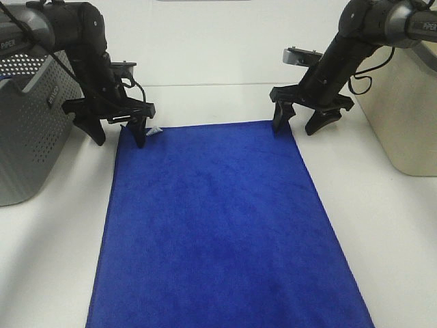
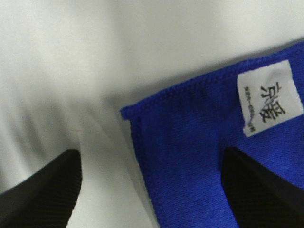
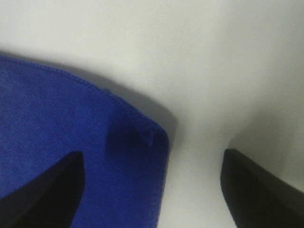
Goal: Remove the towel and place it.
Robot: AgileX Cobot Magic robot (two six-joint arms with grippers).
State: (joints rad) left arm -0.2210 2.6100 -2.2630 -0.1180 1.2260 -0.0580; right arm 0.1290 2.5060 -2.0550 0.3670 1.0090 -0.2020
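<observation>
On white table (image 1: 205, 102): towel (image 1: 225, 219), blue, spread flat, each far corner beneath a claw, left gripper (image 1: 120, 140) and right gripper (image 1: 293, 130) both spread, holding nothing; tag (image 2: 270, 97) print legible only in left wrist view, grey basket (image 1: 27, 137) only overhead.

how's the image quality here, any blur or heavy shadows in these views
Exterior high: sharp and evenly lit, no glare on the towel. Left wrist: soft overall, though the white tag print still shows; the dark fingertips are blurred. Right wrist: softest view, with a grey shadow on the table along the towel's edge.
</observation>
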